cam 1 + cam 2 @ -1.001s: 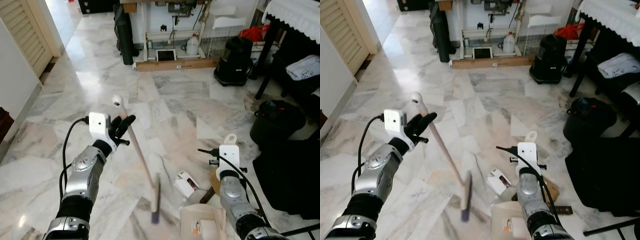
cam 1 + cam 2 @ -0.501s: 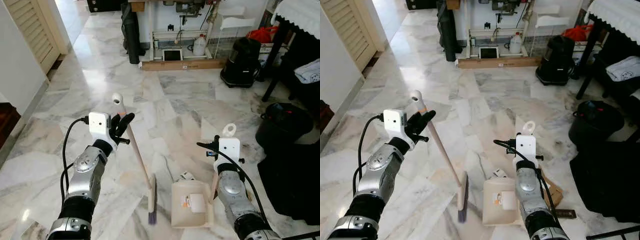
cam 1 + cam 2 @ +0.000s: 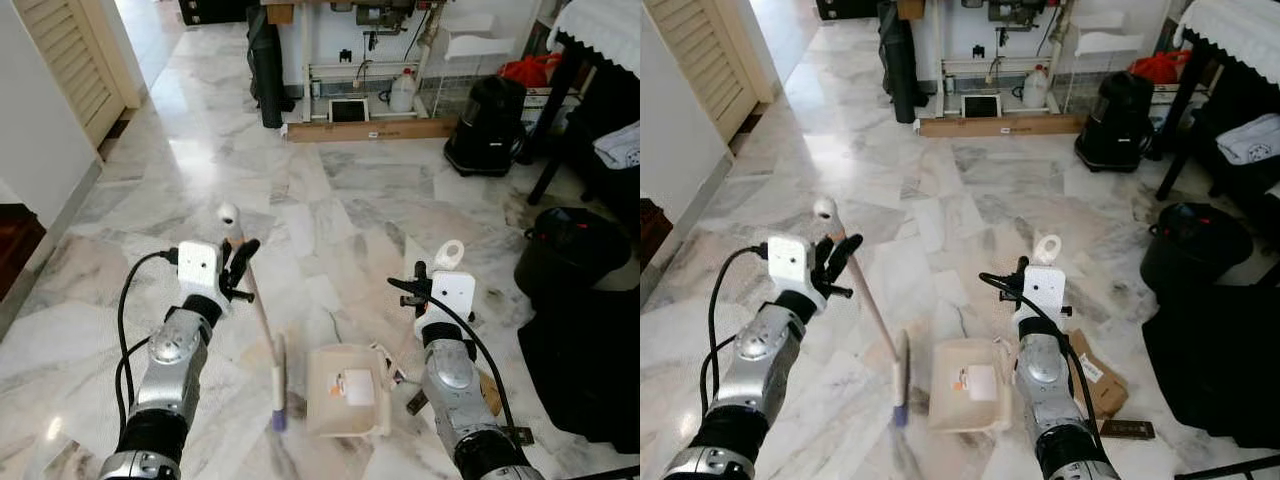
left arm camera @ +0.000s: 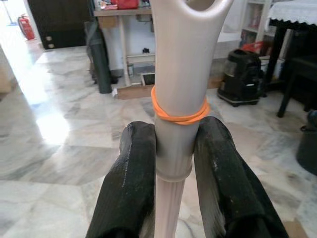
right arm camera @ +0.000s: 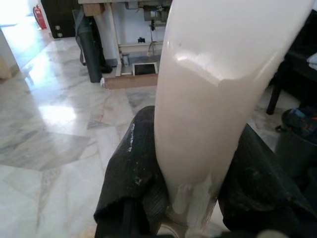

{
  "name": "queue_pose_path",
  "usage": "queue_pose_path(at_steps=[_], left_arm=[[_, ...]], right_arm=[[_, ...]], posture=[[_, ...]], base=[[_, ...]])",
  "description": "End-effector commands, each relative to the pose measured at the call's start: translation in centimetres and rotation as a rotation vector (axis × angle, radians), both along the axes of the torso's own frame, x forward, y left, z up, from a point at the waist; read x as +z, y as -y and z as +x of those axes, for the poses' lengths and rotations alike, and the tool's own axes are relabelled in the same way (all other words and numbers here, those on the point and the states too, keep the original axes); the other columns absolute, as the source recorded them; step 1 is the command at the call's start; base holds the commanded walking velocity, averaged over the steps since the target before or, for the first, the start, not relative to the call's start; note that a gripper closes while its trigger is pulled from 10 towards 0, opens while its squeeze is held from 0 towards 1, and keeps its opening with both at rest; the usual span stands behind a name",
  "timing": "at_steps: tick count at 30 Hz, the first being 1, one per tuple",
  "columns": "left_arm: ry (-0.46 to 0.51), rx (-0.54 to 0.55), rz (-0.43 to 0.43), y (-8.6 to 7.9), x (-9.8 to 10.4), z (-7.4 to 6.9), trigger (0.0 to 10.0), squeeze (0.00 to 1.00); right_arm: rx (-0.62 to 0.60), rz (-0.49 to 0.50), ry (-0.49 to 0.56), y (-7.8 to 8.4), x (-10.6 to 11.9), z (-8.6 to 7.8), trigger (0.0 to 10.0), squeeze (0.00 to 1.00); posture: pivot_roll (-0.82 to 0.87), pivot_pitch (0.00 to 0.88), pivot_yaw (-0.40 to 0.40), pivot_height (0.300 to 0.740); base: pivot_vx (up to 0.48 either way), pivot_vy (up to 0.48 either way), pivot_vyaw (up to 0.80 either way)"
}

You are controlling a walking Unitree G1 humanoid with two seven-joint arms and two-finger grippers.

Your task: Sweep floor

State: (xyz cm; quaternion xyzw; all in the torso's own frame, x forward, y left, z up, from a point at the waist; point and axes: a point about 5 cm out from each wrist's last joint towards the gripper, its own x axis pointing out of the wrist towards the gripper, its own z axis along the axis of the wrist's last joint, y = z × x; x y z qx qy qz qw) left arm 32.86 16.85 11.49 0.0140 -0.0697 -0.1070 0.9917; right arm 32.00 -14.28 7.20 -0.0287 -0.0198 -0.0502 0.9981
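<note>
Left gripper [image 4: 173, 163] clamps the broom [image 3: 262, 325] handle at lower left; right gripper [image 5: 190, 198] grips the dustpan [image 3: 345, 390] handle, lower center.

Both head eyes look forward and down from standing height over the marble floor [image 3: 340, 200] and share nearly the same scene, slightly offset. Each wrist camera sits very close behind its tool, facing along the fingers toward the same far workbench [image 4: 119, 15].
</note>
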Motion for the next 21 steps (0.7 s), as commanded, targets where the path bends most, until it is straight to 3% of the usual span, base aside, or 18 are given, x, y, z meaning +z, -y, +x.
queue_pose_path(at_steps=[1, 9, 13, 21], left_arm=[[0.048, 0.012, 0.020, -0.3, 0.8, 0.2, 10.0, 0.00], [0.074, 0.031, 0.045, -0.3, 0.8, 0.2, 10.0, 0.00], [0.084, 0.002, 0.087, 0.7, 0.3, -0.3, 10.0, 0.00], [0.096, 0.041, 0.072, 1.1, 0.0, -0.7, 10.0, 0.00]], right_arm=[[0.010, 0.021, 0.087, -0.5, 1.9, 0.8, 10.0, 0.00], [0.031, 0.018, 0.102, -0.5, 2.4, 1.1, 10.0, 0.00], [0.021, 0.012, 0.106, -0.1, 2.2, 0.8, 10.0, 0.00], [0.054, 0.005, 0.113, -0.1, 2.3, 0.6, 10.0, 0.00]], posture=[[0.04, 0.000, 0.062, 0.740], [0.04, 0.000, 0.064, 0.740], [0.03, 0.000, 0.055, 0.740], [0.05, 0.000, 0.011, 0.740]], base=[[0.000, 0.000, 0.00], [0.000, 0.000, 0.00], [0.000, 0.000, 0.51], [0.000, 0.000, 0.72]])
